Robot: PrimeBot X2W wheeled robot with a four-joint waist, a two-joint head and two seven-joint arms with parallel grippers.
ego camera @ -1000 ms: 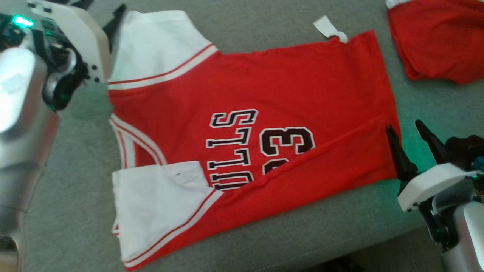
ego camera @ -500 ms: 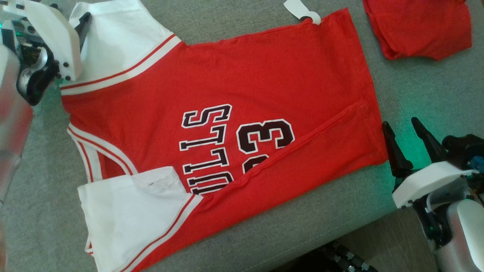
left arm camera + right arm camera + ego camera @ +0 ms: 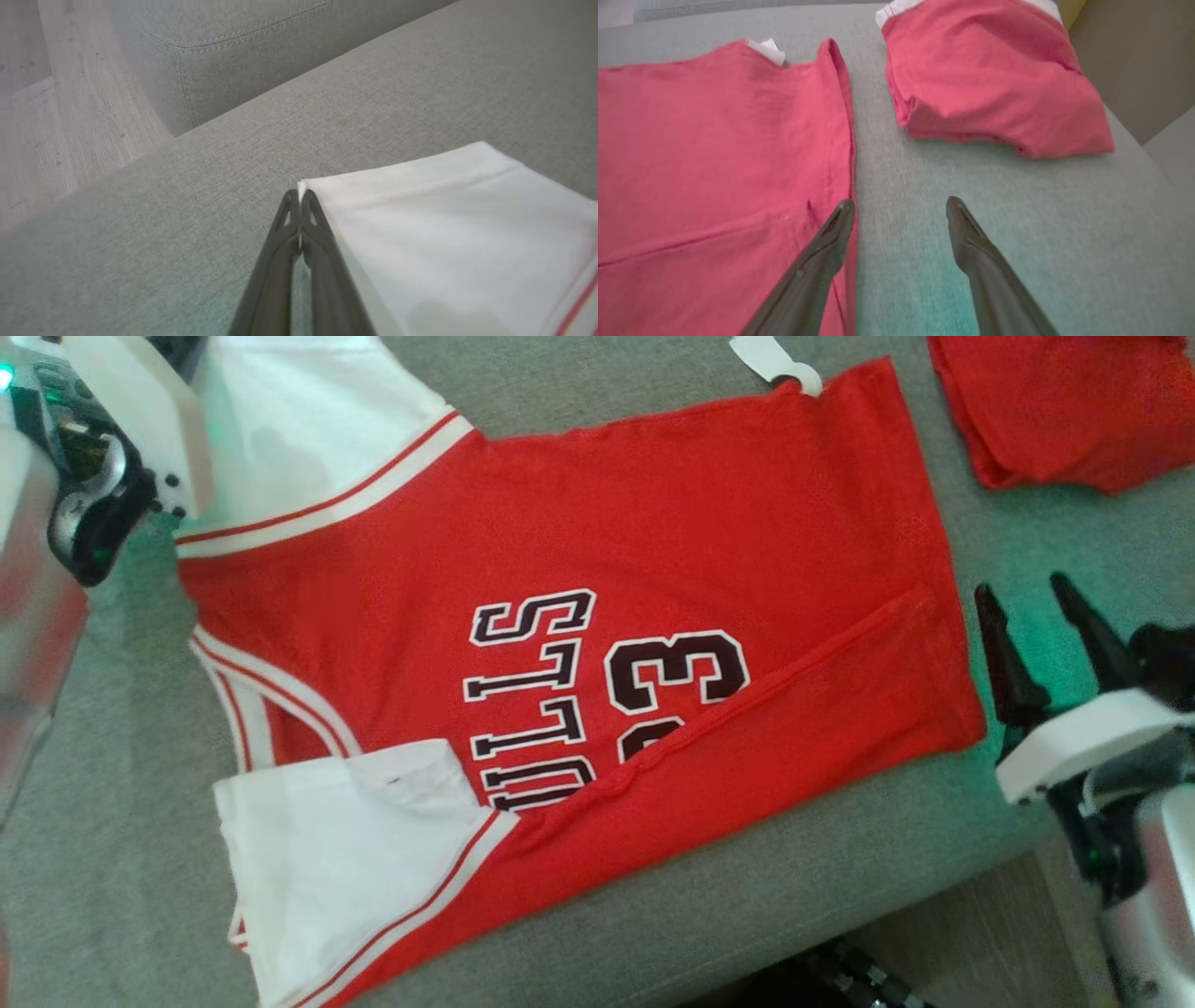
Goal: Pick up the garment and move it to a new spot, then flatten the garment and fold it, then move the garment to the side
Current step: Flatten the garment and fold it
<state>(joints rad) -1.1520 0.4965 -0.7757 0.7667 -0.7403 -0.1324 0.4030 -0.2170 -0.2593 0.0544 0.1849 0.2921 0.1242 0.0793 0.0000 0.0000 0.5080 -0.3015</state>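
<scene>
1 folded red garment (image 3: 994, 93) lies on the grey sofa cushion (image 3: 840, 877) at my far right; wooden floor (image 3: 46, 130) borders the cushion.

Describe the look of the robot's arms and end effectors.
Each arm is a silvery rounded forearm ending in a white angular wrist housing over black mechanism with a green light. The right end effector and left end effector each have two long, dark, tapering fingers; the left's show triangular cut-outs near the tips.
</scene>
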